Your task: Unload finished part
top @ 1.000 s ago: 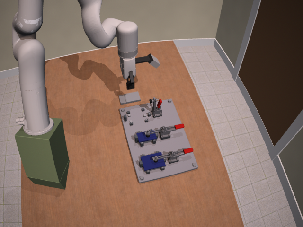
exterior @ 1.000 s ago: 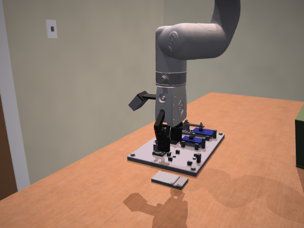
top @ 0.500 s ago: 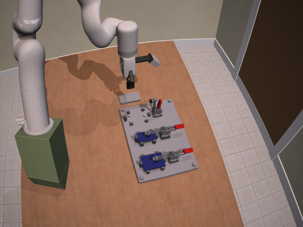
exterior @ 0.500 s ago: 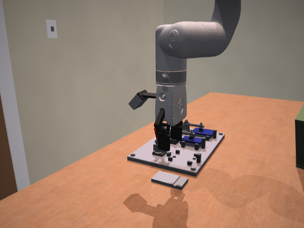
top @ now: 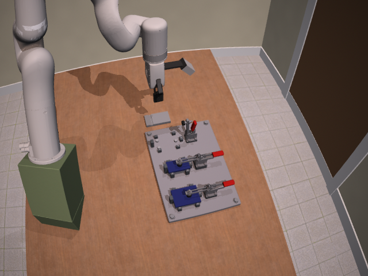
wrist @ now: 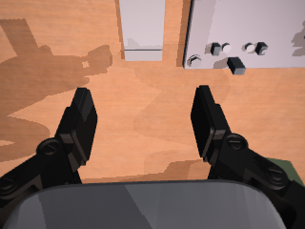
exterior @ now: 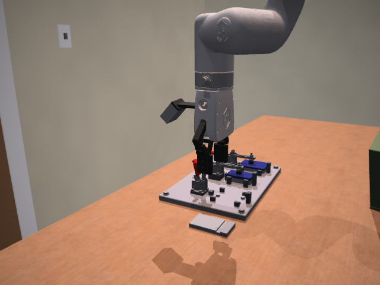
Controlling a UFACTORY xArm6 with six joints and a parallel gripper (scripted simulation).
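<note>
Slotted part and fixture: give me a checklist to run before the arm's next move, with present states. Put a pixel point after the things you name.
1. Slotted part [top: 160, 118] [exterior: 206, 223] [wrist: 143, 29] flat on the table, off the fixture plate [top: 204, 214] [exterior: 171, 191] [wrist: 281, 24]: ok.
2. Gripper [top: 158, 96] [exterior: 212, 162] [wrist: 144, 101] open, nothing between its fingers: ok.
3. Gripper clear of part and clamps: ok.
4. Both blue blanks [top: 177, 166] [top: 186, 196] [exterior: 240, 174] [exterior: 255, 164] in nests, clamp arms down over them: ok.
5. Blanks seated on their rest pads within tolerance: cannot tell.
6. Clamps fully locked: cannot tell.

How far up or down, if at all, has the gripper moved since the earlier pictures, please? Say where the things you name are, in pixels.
Yes, upward: in the exterior view, the gripper [top: 158, 97] [exterior: 212, 165] [wrist: 144, 101] overlapped the open clamp's base [top: 191, 138] [exterior: 199, 186]; now its fingertips show above it.
</note>
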